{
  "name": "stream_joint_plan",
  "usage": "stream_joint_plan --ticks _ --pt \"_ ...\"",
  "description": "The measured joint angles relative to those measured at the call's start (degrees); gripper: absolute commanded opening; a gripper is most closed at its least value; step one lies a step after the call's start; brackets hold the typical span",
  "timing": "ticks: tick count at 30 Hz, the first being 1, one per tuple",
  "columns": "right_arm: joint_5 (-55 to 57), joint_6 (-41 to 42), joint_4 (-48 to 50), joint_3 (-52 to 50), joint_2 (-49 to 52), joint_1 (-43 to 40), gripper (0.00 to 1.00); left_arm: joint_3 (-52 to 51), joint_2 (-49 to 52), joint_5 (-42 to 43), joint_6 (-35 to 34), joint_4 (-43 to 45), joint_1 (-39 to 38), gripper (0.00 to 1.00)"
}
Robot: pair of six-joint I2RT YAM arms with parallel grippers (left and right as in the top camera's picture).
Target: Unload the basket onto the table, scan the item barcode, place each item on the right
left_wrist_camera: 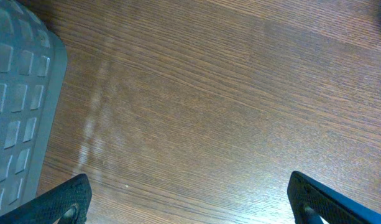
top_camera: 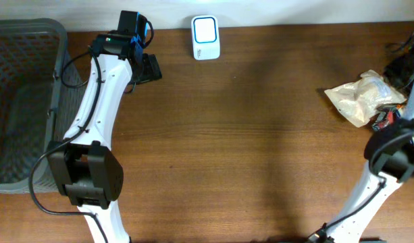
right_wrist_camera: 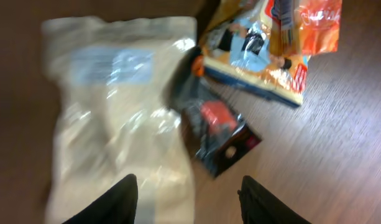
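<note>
- right gripper (right_wrist_camera: pixel 193 205) hangs right over the item pile at the right edge of the table (top_camera: pixel 261 135), fingers apart and nothing in them, so released
- directly below: a tan pouch (right_wrist_camera: pixel 115 112) under the left-hand finger, a small dark packet (right_wrist_camera: pixel 218 134) with a red patch near the middle, and a colourful snack bag (right_wrist_camera: pixel 271 43) further out
- the pouch's long axis runs away from the wrist, so the jaws would close across its short side, which looks like the easy grab imo
- scanner (top_camera: pixel 205 37) is well away at the back edge, towards the left, so whatever gets picked has a long trip over
- left gripper (left_wrist_camera: pixel 190 208) is wide open and empty over bare wood beside the basket (left_wrist_camera: pixel 16 93); it's nearer the scanner but nowhere near the items
- right wrist view is smeared, can't spot a barcode anywhere, and can't tell which item is the target; from overhead the right fingers are hidden by the arm
</note>
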Motion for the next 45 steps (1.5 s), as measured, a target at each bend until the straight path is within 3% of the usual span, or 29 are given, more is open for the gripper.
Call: stream_joint_plan --ticks 1,5,9,15,22,29,40,45 --pt "-1.97 -0.72 -0.92 0.0 -4.74 0.7 0.99 0.0 0.0 0.0 0.0 0.0 0.0 0.99" --pt "-4.48 -1.46 -7.98 0.04 -18.53 4.68 0.99 0.0 0.0 0.0 -0.02 0.04 0.0 0.99" --pt "-7.17 -5.09 -8.07 -2.71 -33.4 10.29 0.99 0.0 0.0 -0.02 0.0 -0.04 0.0 0.99" --pt "-8.15 -6.25 -7.96 -20.24 -51.28 15.45 0.99 0.0 0.0 -0.02 0.0 0.0 0.0 0.99" --pt "-9.46 -6.4 -3.21 -50.53 -67.3 15.87 0.99 0.0 0.0 0.04 0.0 -0.04 0.0 0.99" --pt "-11.78 -6.38 0.35 -67.21 -69.18 15.91 0.98 0.0 0.0 0.0 0.0 -0.02 0.0 0.99" --pt "-13.81 -7.04 -2.29 -69.4 -57.75 15.91 0.99 0.0 0.0 0.0 0.0 -0.02 0.0 0.99" --pt "-15.69 -9.81 -1.14 -69.51 -58.58 15.91 0.99 0.0 0.0 0.0 0.0 -0.02 0.0 0.99"
